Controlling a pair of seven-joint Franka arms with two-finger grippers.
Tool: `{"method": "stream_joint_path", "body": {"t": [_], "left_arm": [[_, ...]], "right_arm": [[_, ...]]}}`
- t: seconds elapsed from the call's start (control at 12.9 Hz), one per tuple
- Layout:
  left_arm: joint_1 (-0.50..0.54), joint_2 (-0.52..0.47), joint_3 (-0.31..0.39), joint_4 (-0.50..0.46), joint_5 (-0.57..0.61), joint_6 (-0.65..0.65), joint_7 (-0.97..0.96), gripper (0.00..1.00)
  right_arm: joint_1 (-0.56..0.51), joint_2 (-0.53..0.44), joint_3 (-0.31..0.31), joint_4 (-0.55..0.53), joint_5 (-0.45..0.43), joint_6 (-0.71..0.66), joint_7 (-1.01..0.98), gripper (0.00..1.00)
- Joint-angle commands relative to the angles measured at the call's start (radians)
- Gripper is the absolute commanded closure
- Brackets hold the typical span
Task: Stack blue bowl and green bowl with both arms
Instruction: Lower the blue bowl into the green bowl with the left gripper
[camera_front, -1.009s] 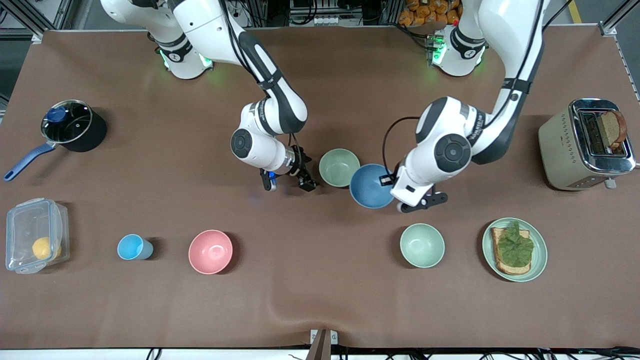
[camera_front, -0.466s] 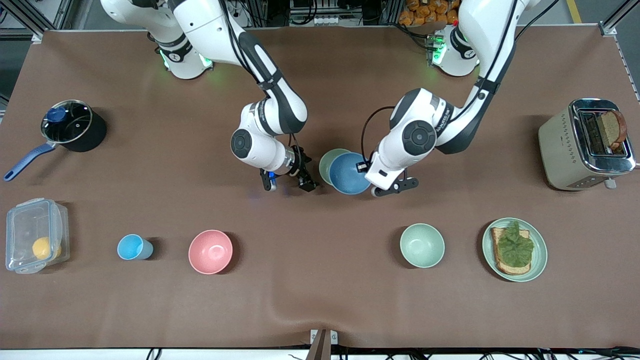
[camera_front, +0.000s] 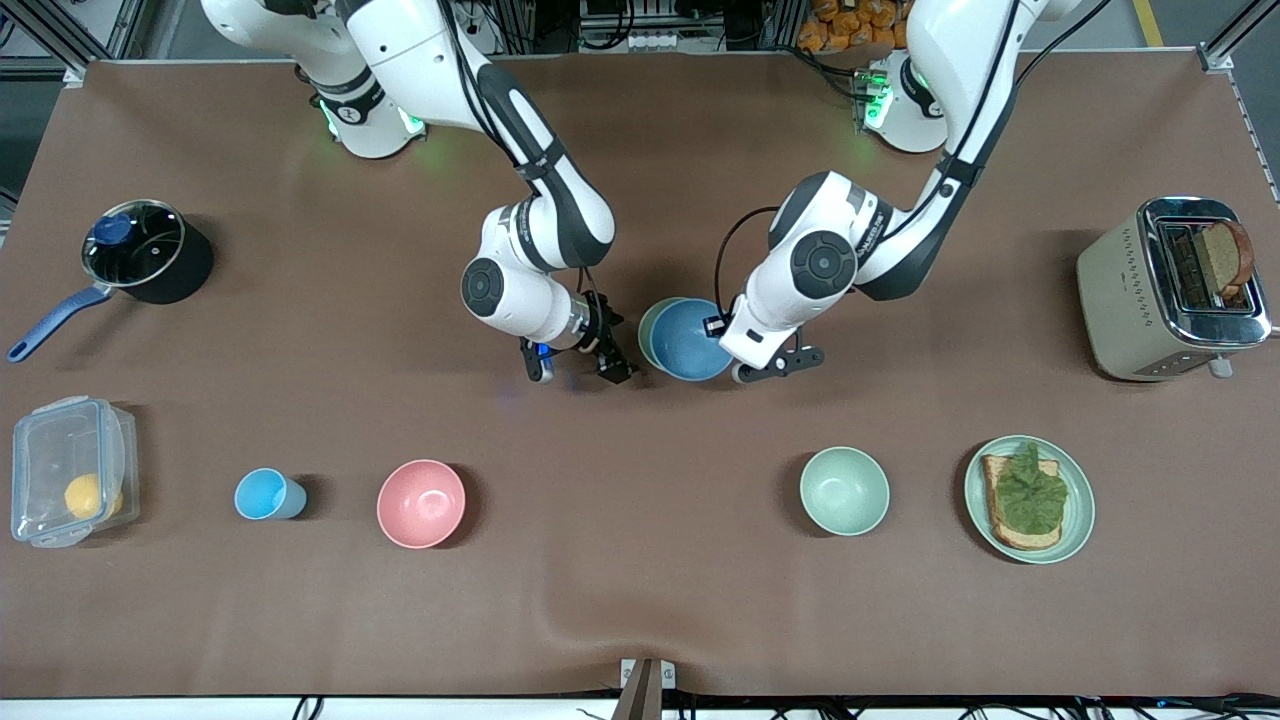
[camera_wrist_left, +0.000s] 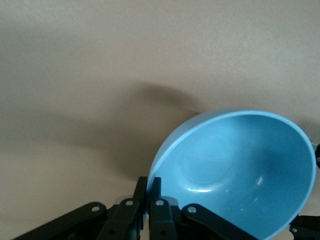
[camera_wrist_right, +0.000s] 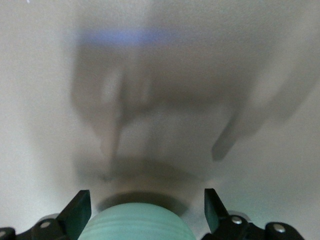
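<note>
The blue bowl is tilted over the green bowl and covers most of it; only a sliver of the green rim shows. I cannot tell whether the two touch. My left gripper is shut on the blue bowl's rim, which also shows in the left wrist view with the gripper pinching it. My right gripper is open and empty, low beside the green bowl toward the right arm's end. In the right wrist view the green bowl's outer wall sits between the spread fingers of the gripper.
A mintier green bowl and a green plate with toast lie nearer the front camera. A pink bowl, a light-blue cup, a clear container, a pot and a toaster stand around.
My left arm has carried the blue bowl toward the right arm's end, from beside the green bowl to over it. The right arm has not moved.
</note>
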Motion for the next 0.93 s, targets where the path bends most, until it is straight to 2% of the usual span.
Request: {"method": "stream_joint_path", "body": {"t": [0.0, 0.85], "left_arm": [[-0.007, -0.019, -0.012, -0.027, -0.025, 0.033, -0.03, 1.0], [-0.03, 0.01, -0.014, -0.092, -0.033, 0.15, -0.035, 1.0]], "right_arm": [[-0.017, 0.005, 0.014, 0.012, 0.024, -0.001, -0.021, 0.0], [-0.017, 0.004, 0.014, 0.012, 0.024, -0.001, -0.019, 0.0]]}}
